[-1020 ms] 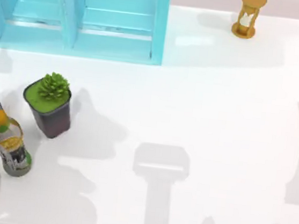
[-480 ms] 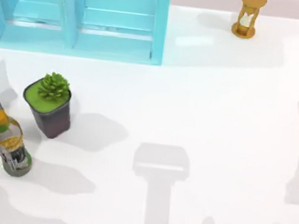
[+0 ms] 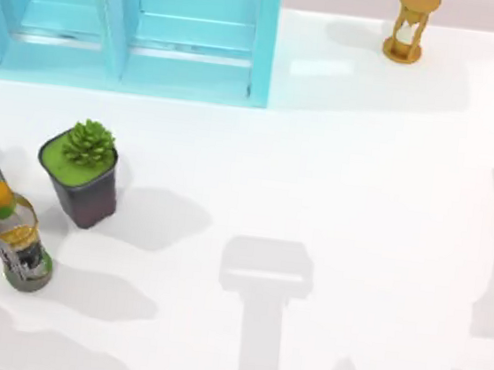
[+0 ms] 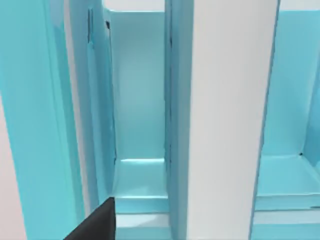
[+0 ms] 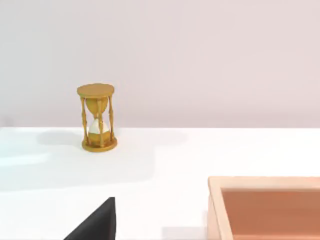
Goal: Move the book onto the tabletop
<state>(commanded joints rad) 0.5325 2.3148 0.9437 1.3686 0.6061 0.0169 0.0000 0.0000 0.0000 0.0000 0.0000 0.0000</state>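
Two pincers to note, each seen as a dark tip in its own wrist view. We cannot tell whether the left pincer [image 4: 97, 227] is open or closed, and the same goes for the right pincer [image 5: 97, 225].

Left pincer: it faces into the light-blue cabinet [image 4: 135, 100] at close range. Straight ahead of it stands a tall white slab with a teal edge. We take this for the book [image 4: 230, 125], upright and showing its page edges, though we cannot be sure. Cabinet compartments open on either side of the slab, each with a pale floor and straight walls.

Right pincer: it sits low over the worktop [image 5: 165, 165]. A golden hourglass [image 5: 97, 118] stands well ahead of it near the worktop's far edge, against a plain wall. The corner of a peach-coloured box [image 5: 265, 207] lies nearer to it, rim upward.

From above, the cabinet sits along the far edge of the worktop at the left. Before it stand a plant pot [image 3: 83, 175] and two bottles [image 3: 16, 237], which crowd the left edge. A wide stretch of bare white surface runs through the middle and right, crossed by grey shadows.
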